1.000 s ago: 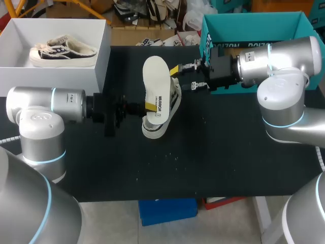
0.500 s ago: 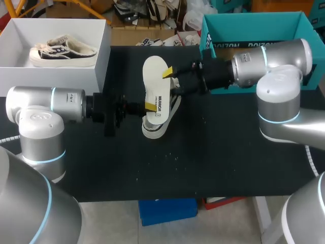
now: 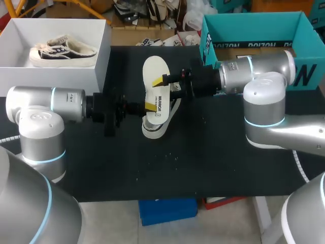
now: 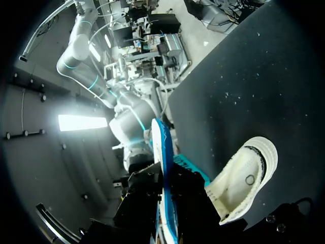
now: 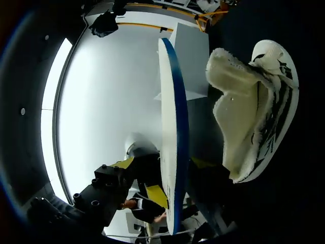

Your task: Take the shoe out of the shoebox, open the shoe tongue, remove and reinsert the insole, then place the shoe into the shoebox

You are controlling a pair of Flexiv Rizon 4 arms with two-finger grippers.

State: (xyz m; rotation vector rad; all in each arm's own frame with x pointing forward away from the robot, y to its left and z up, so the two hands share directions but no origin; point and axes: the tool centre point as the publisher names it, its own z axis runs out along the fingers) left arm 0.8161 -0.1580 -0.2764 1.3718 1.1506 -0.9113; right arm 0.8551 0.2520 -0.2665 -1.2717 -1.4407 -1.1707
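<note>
— Where is the insole (image 3: 152,71)?
— Upright mid-bench, its lower part pinched tight in the left jaws.
— And the right jaws?
— Spread apart, straddling the insole's far edge, gripping nothing.
— The shoe (image 3: 155,129)?
— Lying on the black bench (image 3: 203,152) just behind the insole, between the white box (image 3: 104,56) and the teal shoebox (image 3: 254,23).

The insole (image 3: 154,76) is white (blue along its edge), the shoe (image 3: 155,128) cream with black stripes, the shoebox (image 3: 207,38) teal.

Black table (image 3: 213,152) — matte top, pale specks scattered across it.
</note>
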